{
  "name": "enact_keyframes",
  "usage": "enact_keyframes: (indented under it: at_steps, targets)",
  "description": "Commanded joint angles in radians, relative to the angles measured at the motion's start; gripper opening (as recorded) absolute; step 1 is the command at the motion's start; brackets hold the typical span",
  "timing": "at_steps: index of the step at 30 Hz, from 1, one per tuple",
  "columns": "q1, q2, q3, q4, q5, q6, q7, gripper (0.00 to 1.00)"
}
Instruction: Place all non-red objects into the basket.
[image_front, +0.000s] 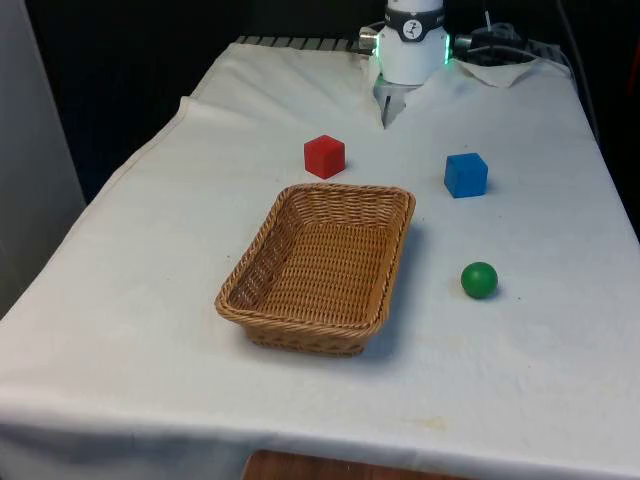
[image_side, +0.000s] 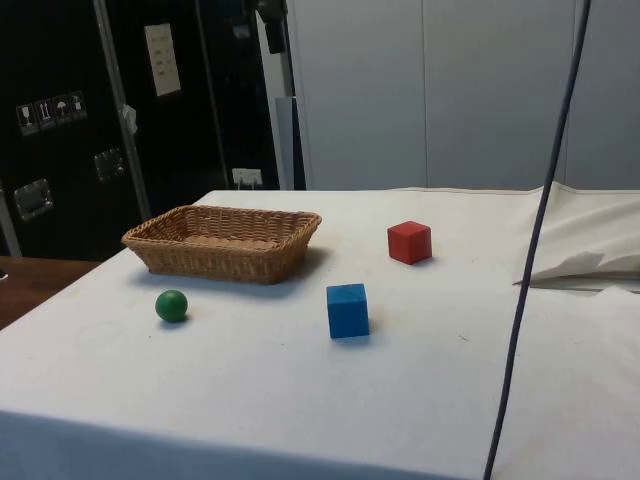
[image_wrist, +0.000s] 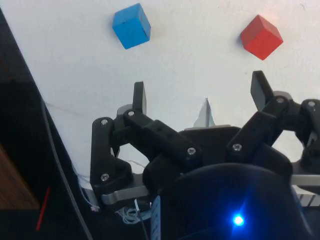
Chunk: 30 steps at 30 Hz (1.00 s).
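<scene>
White cloth (image_front: 150, 300) carries woven wicker basket (image_front: 318, 268), two cubes, smooth ball (image_front: 479, 280).

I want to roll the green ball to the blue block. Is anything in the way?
No. In the front view, just bare white cloth lies between the green ball and the blue block. The side view agrees.

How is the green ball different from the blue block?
The green ball is round and looks smaller; the blue block is a flat-sided cube. In the front view the ball lies nearer the camera, the block farther back. Both rest on the white cloth outside the basket, on the front view's right.
</scene>
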Motion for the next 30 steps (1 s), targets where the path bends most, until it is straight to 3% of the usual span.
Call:
enact_keyframes:
  at_steps: [1,7,30]
  targets:
    - [0.000,-0.007,0.001,-0.007,-0.002,0.002,0.001,1.00]
    - [0.005,-0.050,0.013,-0.051,-0.033,0.036,0.027,1.00]
    - [0.005,-0.178,0.061,-0.169,-0.102,0.091,0.086,1.00]
